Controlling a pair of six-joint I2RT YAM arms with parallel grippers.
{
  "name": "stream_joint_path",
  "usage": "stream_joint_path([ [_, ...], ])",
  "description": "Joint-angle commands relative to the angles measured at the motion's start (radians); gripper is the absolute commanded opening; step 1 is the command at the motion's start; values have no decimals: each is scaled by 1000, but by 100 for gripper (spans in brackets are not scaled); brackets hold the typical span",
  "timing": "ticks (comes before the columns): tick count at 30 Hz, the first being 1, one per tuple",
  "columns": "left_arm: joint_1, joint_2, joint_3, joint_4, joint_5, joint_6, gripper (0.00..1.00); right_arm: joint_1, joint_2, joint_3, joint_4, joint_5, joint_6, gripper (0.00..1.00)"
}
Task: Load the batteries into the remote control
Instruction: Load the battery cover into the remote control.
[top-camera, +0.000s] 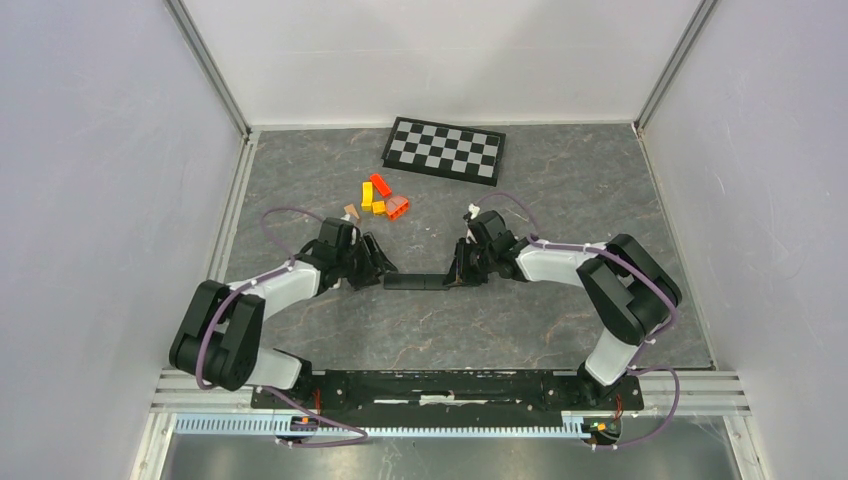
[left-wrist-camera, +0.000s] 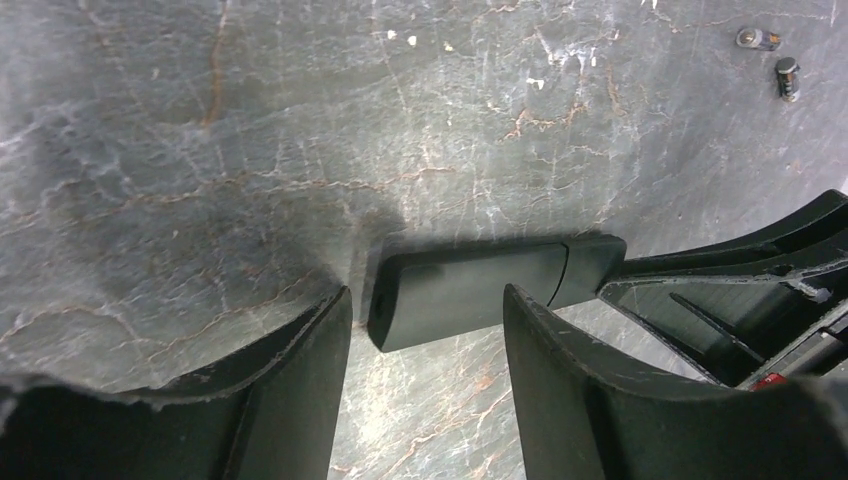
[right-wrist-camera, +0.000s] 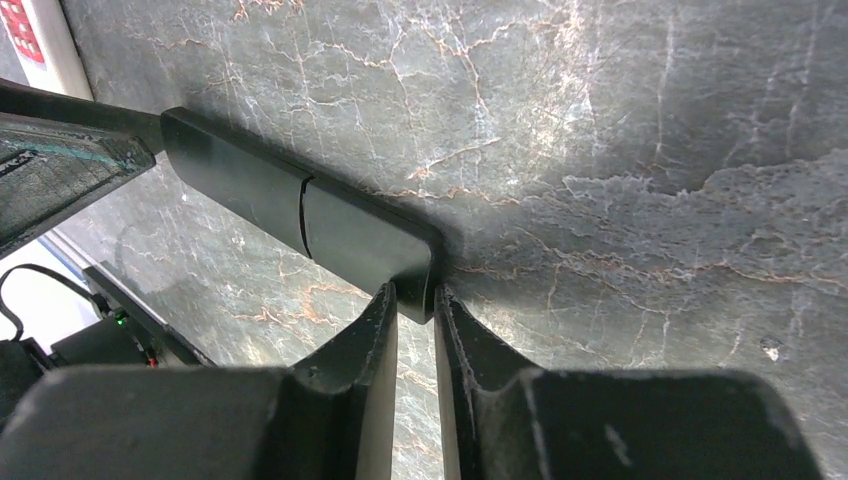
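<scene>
Two claws flank one remote control (top-camera: 420, 281), which lies flat at the centre of the marbled grey surface (top-camera: 560, 200). At its left end my left claw (top-camera: 383, 274) stands fairly wide and straddles it, with a gap showing, so it is not gripping.

The remote is a slim, stiff bar of matte black plastic with rounded corners and a seam across it. I judge it light and a little slick, best taken across its narrow sides.

My right claw (top-camera: 458, 277) is narrow at the right end; whether it pinches I cannot tell.

Two batteries (left-wrist-camera: 758, 38), tiny metallic cylinders likely to roll, lie upper right in my left wrist view.
</scene>
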Motion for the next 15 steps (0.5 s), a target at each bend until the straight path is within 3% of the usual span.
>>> stream_joint_path([
  [1,-12,50,-37,32,6,-16,62,16,0,23,-68,127,-35,22],
  [8,-28,72,-84,72,33,-19,45,50,23,34,-73,185,-10,19],
  [15,-68,101,-113,140,66,-37,39,128,82,100,-73,179,18,16],
])
